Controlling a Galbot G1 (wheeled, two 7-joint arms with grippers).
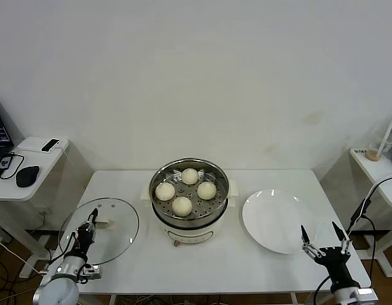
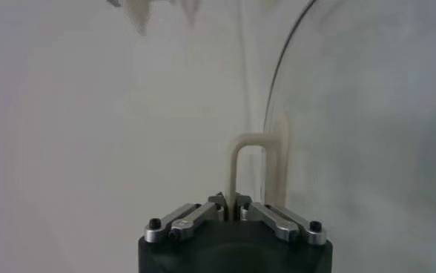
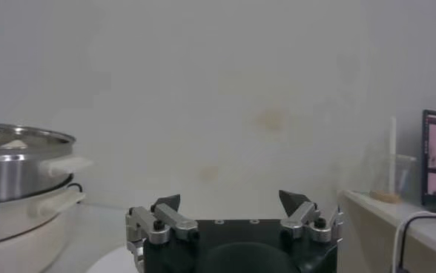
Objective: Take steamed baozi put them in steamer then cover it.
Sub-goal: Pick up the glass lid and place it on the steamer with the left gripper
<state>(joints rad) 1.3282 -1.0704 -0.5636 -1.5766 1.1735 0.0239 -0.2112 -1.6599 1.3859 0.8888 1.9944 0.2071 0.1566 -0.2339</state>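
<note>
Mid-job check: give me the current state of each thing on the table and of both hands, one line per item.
steamed baozi: all four sit in the steamer tray.
steamer: uncovered, mid-table.
cover: off the steamer, at the table's left edge, gripped by its handle.
left hand: shut on the cover's handle.
right hand: open, holding nothing, at the plate's near edge.
plate: nothing on it, right of the steamer.
</note>
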